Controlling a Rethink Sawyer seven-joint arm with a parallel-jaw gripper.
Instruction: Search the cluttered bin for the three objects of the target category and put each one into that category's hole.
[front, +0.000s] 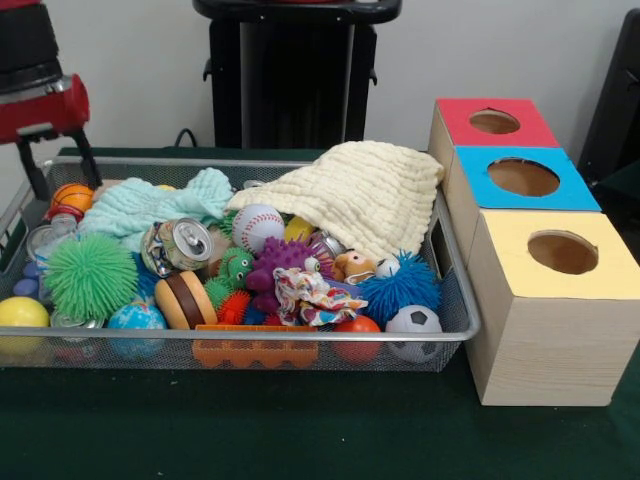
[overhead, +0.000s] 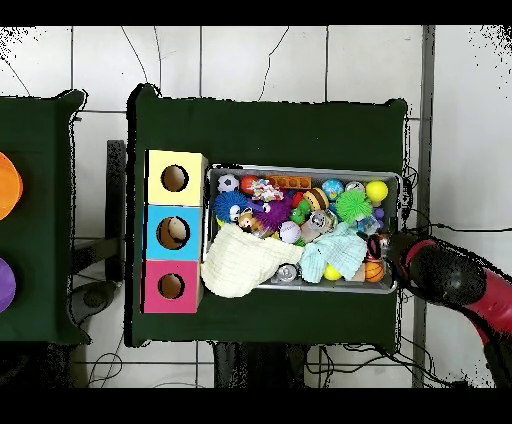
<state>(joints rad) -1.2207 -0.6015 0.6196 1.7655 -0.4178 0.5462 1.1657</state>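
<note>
On the green bench sits a wire bin full of toys. At 3 o'clock from the bin in the front view stand three wooden boxes in a row, each with a round hole on top: a yellow box closest, a blue box in the middle and a red box at the back. A cream cloth lies over the bin's back corner next to the boxes, and a mint cloth lies at 9 o'clock from it. A baseball sits between the two cloths. A crushed can lies just at 9 o'clock from the baseball. A soccer ball sits in the front corner near the yellow box, with a fuzzy blue ball just behind it. A spiky green ball and a yellow ball are at the far end. The red and black arm's gripper is above the bin's end, away from the boxes. The jaws are apart
</note>
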